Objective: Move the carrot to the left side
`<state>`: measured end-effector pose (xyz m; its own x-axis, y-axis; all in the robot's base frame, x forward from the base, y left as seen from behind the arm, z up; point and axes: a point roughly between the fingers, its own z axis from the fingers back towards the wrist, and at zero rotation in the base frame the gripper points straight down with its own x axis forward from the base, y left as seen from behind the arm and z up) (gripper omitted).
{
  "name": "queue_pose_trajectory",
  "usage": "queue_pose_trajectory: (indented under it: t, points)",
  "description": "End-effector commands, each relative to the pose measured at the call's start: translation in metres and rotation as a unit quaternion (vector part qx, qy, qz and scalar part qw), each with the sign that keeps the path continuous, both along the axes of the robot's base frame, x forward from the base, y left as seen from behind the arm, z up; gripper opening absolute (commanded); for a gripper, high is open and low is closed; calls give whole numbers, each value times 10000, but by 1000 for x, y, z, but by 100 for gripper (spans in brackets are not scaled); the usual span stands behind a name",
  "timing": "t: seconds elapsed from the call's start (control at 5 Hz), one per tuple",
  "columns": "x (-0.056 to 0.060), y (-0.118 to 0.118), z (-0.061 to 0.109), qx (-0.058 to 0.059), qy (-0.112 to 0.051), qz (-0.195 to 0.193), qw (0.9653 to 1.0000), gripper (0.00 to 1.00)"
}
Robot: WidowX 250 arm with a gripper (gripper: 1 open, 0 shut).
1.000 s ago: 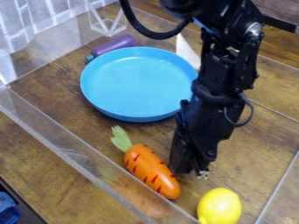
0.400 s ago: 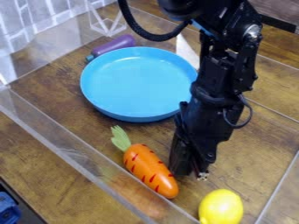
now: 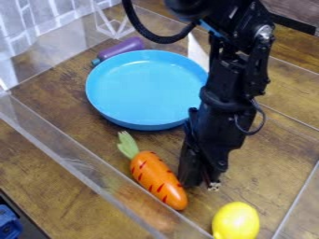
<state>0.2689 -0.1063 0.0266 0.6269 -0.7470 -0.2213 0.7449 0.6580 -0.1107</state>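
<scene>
The claw (image 3: 200, 179), shut tight with nothing visibly between its tips, stands slightly left of where it stood a second ago, tips pressed against the right flank of the carrot (image 3: 159, 178), which has nudged slightly leftward on the counter (image 3: 50, 140), the lemon (image 3: 236, 222) lying just below-right.

Pretty even, soft indoor light, nothing harsh. Clear panel (image 3: 56, 154) in front catches pale glare along its edges. Arm (image 3: 230, 89) is so black its details get lost. Whole frame's low-res and a bit soft, shadows faint.
</scene>
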Motion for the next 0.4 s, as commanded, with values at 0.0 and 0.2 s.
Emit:
queue_pose_trajectory:
  t: [0.0, 0.2]
  points:
    - [6, 4, 12, -111, -207, 119, 9997, 0]
    - [6, 5, 13, -123, -198, 147, 9996, 0]
